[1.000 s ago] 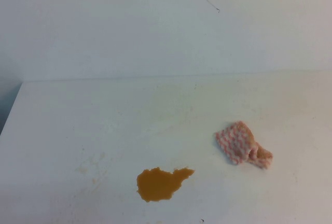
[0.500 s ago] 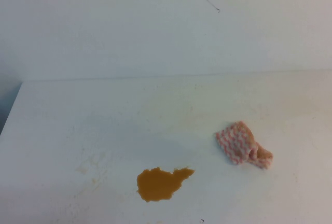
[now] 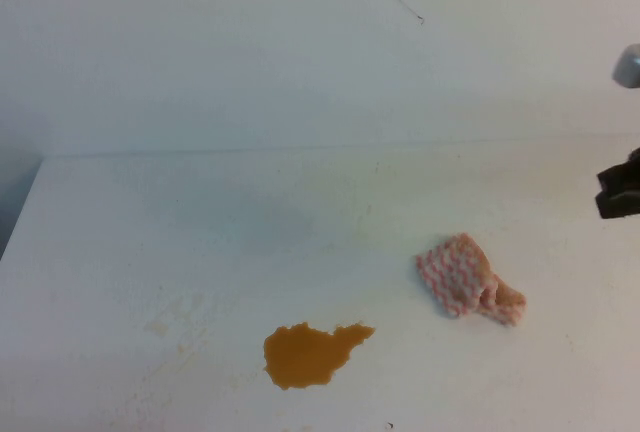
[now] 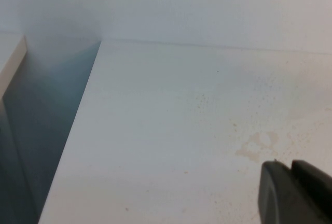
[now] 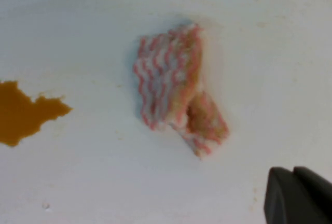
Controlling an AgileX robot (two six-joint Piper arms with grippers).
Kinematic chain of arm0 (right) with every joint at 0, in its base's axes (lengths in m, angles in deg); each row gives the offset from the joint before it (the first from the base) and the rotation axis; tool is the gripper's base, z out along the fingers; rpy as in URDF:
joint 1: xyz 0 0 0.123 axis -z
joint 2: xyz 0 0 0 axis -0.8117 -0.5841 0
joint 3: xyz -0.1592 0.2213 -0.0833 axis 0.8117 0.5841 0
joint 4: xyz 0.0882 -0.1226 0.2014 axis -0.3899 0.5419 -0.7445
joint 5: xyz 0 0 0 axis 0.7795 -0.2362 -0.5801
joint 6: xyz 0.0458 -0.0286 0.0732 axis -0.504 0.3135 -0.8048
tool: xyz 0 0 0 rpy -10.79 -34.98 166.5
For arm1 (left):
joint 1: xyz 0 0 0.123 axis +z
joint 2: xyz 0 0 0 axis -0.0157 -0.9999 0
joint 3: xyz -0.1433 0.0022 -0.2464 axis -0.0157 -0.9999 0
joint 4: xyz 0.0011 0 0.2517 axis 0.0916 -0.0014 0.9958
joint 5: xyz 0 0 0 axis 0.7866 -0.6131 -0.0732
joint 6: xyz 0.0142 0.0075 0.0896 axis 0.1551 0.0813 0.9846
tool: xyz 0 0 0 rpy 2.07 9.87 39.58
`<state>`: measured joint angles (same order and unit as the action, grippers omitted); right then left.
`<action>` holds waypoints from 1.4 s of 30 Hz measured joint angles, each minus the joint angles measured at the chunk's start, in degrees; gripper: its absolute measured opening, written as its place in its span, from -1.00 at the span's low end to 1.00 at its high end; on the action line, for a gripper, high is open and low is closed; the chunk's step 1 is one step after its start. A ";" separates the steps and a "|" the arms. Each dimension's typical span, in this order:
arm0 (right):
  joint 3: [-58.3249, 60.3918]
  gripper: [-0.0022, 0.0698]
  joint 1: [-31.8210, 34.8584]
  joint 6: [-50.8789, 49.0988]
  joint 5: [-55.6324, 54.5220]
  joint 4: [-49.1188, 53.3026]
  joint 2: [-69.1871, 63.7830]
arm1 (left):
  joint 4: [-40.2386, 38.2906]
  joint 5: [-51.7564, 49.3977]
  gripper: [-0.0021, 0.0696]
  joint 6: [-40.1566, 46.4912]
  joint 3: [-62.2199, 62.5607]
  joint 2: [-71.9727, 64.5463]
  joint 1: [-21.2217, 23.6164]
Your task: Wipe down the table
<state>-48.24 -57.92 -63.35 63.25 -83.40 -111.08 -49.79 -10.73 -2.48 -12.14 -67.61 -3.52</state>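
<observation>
A crumpled pink-and-white patterned cloth [image 3: 468, 279] lies on the white table [image 3: 200, 232], right of centre. An orange-brown spill [image 3: 310, 353] sits near the front edge, left of the cloth. The right gripper [image 3: 620, 192] has come in at the far right edge, above and to the right of the cloth, and holds nothing. In the right wrist view the cloth [image 5: 176, 86] and the spill [image 5: 23, 112] show beyond the shut right gripper [image 5: 293, 175]. The left gripper [image 4: 291, 166] is shut and empty over the table's left part, near a faint dried stain [image 4: 257, 146].
The table's left edge [image 3: 25, 202] drops off to a dark gap. A white wall [image 3: 300, 52] runs along the back. Faint dried marks [image 3: 175, 317] lie left of the spill.
The right arm has entered the high view at the far right edge; before, no arm showed there. Cloth and spill have not moved.
</observation>
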 joint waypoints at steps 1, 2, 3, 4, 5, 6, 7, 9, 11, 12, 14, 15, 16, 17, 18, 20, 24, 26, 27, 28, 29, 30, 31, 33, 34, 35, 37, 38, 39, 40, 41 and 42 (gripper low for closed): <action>-0.78 -0.94 -1.42 0.00 0.00 0.00 -1.05 | 0.00 0.00 -0.95 0.00 0.00 0.00 0.00; -1.73 -0.94 -3.23 0.00 -0.34 -0.04 -2.05 | 0.00 0.00 -0.95 0.00 0.00 0.00 0.00; -2.67 -0.94 -5.02 0.00 -0.65 -0.04 -3.04 | 0.00 0.00 -0.95 0.00 0.00 0.00 0.00; -3.40 -0.92 -6.71 0.00 -1.12 -0.14 -3.87 | 0.00 0.00 -0.95 0.00 0.00 0.00 0.00; -4.32 -0.90 -8.28 0.00 -1.48 -0.28 -4.93 | 0.00 0.00 -0.95 0.00 0.00 0.00 0.00; -5.26 -0.87 -9.64 0.00 -1.73 -0.28 -6.05 | 0.00 0.00 -0.95 0.00 0.00 0.00 0.00; -6.22 -0.84 -10.59 0.00 -1.73 -0.28 -6.98 | 0.00 0.00 -0.95 0.00 0.00 0.00 0.00; -8.11 -0.74 -12.45 -0.61 -1.86 0.04 -9.39 | 0.00 0.00 -0.95 0.00 0.00 0.00 0.00; -9.56 -0.59 -13.51 -2.12 -1.96 0.82 -11.51 | 0.00 0.00 -0.95 0.00 0.00 0.00 0.00; -10.24 -0.48 -13.97 -2.94 -1.96 1.07 -12.63 | 0.00 0.00 -0.95 0.00 0.00 0.00 0.00; -11.25 -0.26 -14.40 -4.31 -2.10 1.32 -14.72 | 0.00 0.00 -0.95 0.00 0.00 0.00 0.00; -11.67 -0.16 -14.47 -4.83 -2.10 1.32 -15.66 | 0.00 0.00 -0.95 0.00 0.00 0.00 0.00; -12.15 -0.10 -14.48 -5.08 -2.10 1.32 -16.38 | 0.00 0.00 -0.95 0.00 0.00 0.00 0.00; -12.44 -0.05 -14.76 -5.23 -2.10 1.43 -17.15 | 0.00 0.00 -0.95 0.00 0.00 0.00 0.00; -12.64 -0.02 -15.01 -5.32 -2.10 1.57 -17.85 | 0.00 0.00 -0.95 0.00 0.00 0.00 0.00; -13.06 0.02 -15.54 -5.44 -2.14 1.68 -19.10 | 0.00 0.00 -0.95 0.00 0.00 0.00 0.00; -13.64 0.04 -16.84 -7.32 -2.61 3.98 -22.25 | 0.00 0.00 -0.95 0.00 0.00 0.00 0.00; -13.80 0.05 -17.41 -10.39 -2.78 7.30 -23.78 | 0.00 0.00 -0.95 0.00 0.00 0.00 0.00; -13.84 0.05 -17.66 -12.32 -2.87 9.18 -24.67 | 0.00 0.00 -0.95 0.00 0.00 0.00 0.00; -13.84 0.05 -17.68 -13.63 -2.87 10.32 -25.41 | 0.00 0.00 -0.95 0.00 0.00 0.00 0.00; -13.84 0.05 -17.76 -14.70 -2.76 11.35 -26.30 | 0.00 0.00 -0.95 0.00 0.00 0.00 0.00; -13.84 0.05 -17.76 -15.40 -2.61 11.91 -27.14 | 0.00 0.00 -0.95 0.00 0.00 0.00 0.00; -13.84 0.05 -17.76 -15.85 -2.32 12.17 -27.92 | 0.00 0.00 -0.95 0.00 0.00 0.00 0.00; -13.84 0.05 -17.76 -16.21 -1.91 12.19 -29.28 | 0.00 0.00 -0.95 0.00 0.00 0.00 0.00; -13.84 0.05 -17.76 -16.36 -1.91 12.19 -29.78 | 0.00 0.00 -0.95 0.00 0.00 0.00 0.00; -13.84 0.04 -17.76 -16.46 -1.78 12.19 -30.34 | 0.00 0.00 -0.95 0.00 0.00 0.00 0.00; -13.84 -0.01 -17.76 -16.62 -1.56 12.19 -31.15 | 0.00 0.00 -0.95 0.00 0.00 0.00 0.00; -13.84 -0.07 -17.76 -16.66 -1.55 12.19 -31.41 | 0.00 0.00 -0.95 0.00 0.00 0.00 0.00; -13.84 -0.16 -17.76 -16.66 -1.55 12.19 -31.52 | 0.00 0.00 -0.95 0.00 0.00 0.00 0.00; -13.93 -0.28 -17.76 -16.66 -1.55 12.19 -31.52 | 0.00 0.00 -0.95 0.00 0.00 0.00 0.00; -13.93 -0.40 -17.76 -16.66 -1.44 12.29 -31.52 | 0.00 0.00 -0.95 0.00 0.00 0.00 0.00; -14.19 -0.57 -17.76 -16.66 -1.28 12.29 -31.52 | 0.00 0.00 -0.95 0.00 0.00 0.00 0.00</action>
<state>-62.43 -75.68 -80.02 61.97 -71.11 -142.60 -49.79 -10.73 -2.48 -12.14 -67.61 -3.52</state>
